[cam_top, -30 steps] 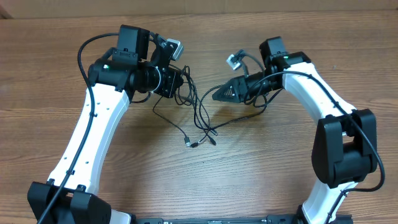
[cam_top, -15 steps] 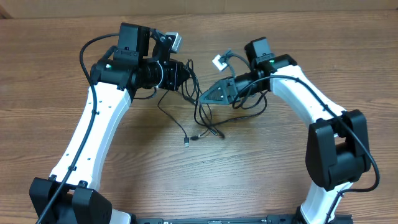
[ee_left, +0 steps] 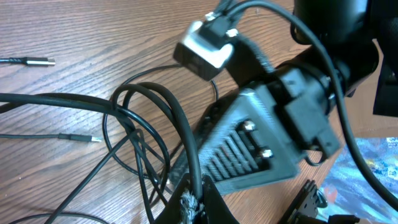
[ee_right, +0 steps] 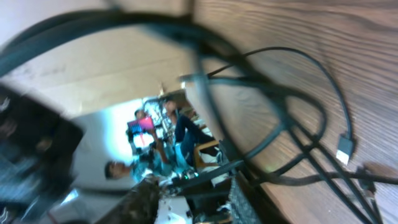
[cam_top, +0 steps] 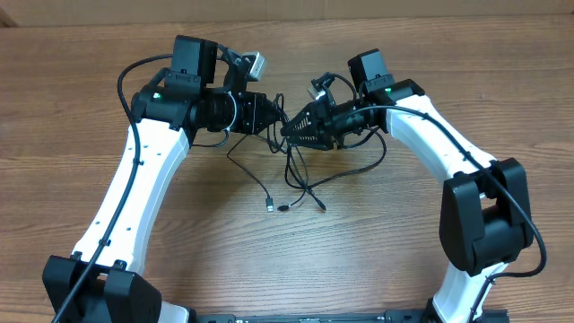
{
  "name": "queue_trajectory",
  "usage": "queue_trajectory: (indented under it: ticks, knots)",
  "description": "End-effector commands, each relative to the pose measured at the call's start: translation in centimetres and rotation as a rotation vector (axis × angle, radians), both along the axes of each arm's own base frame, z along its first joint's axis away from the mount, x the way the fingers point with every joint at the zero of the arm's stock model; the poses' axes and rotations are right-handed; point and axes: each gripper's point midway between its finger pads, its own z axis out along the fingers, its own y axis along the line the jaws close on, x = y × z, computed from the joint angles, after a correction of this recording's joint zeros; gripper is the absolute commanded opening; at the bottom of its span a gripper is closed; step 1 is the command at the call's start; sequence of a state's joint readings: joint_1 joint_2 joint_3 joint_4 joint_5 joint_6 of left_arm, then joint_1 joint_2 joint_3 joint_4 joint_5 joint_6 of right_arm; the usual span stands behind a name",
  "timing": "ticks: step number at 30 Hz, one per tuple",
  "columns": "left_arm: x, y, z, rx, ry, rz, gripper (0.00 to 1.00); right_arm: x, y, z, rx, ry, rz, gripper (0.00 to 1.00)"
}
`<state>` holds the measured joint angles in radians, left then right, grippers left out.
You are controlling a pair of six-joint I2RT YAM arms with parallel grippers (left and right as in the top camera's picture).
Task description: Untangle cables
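Note:
Several thin black cables point(cam_top: 296, 175) hang in a tangle between the two arms, their small plug ends point(cam_top: 271, 205) lying on the wooden table point(cam_top: 377, 260). My left gripper point(cam_top: 274, 120) is shut on one cable point(ee_left: 186, 143), pinched at the fingertips of the gripper point(ee_left: 200, 188). My right gripper point(cam_top: 289, 131) points left, its tip almost touching the left one; it fills the left wrist view as a dark ribbed finger point(ee_left: 249, 149). In the right wrist view its jaws point(ee_right: 194, 183) stand apart, with looped cables point(ee_right: 273, 124) and a silver plug point(ee_right: 344, 147) just ahead.
Two more plug-tipped cable ends point(ee_left: 37, 61) point(ee_left: 81, 138) lie on the table to the left in the left wrist view. Thicker arm wiring loops point(cam_top: 372, 161) beside the right arm. The table's far edge point(cam_top: 287, 20) runs along the top.
My right gripper has swung left until its tip meets the left gripper. The left gripper has edged right with its cable, and the hanging tangle has gathered under both.

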<state>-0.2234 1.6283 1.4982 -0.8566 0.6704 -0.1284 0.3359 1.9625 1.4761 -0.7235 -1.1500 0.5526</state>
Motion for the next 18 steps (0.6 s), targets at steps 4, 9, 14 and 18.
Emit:
queue_trajectory:
  ticks: [4,9,14,18]
  knots:
    - [0.1,-1.0,0.4,-0.024,-0.038,-0.05,0.04,0.4,1.4,-1.1,-0.115,0.224,-0.143,0.41]
    - [0.2,-1.1,0.4,-0.026,-0.044,-0.05,0.04,1.4,3.0,-0.5,-0.108,0.26,-0.206,0.41]
    - [0.2,-1.1,0.4,-0.026,-0.043,-0.05,0.05,2.2,3.1,-1.7,-0.185,0.338,-0.322,0.45]
    - [0.1,-1.2,0.5,-0.03,-0.041,-0.053,0.04,3.1,2.9,-2.3,-0.223,0.387,-0.414,0.46]
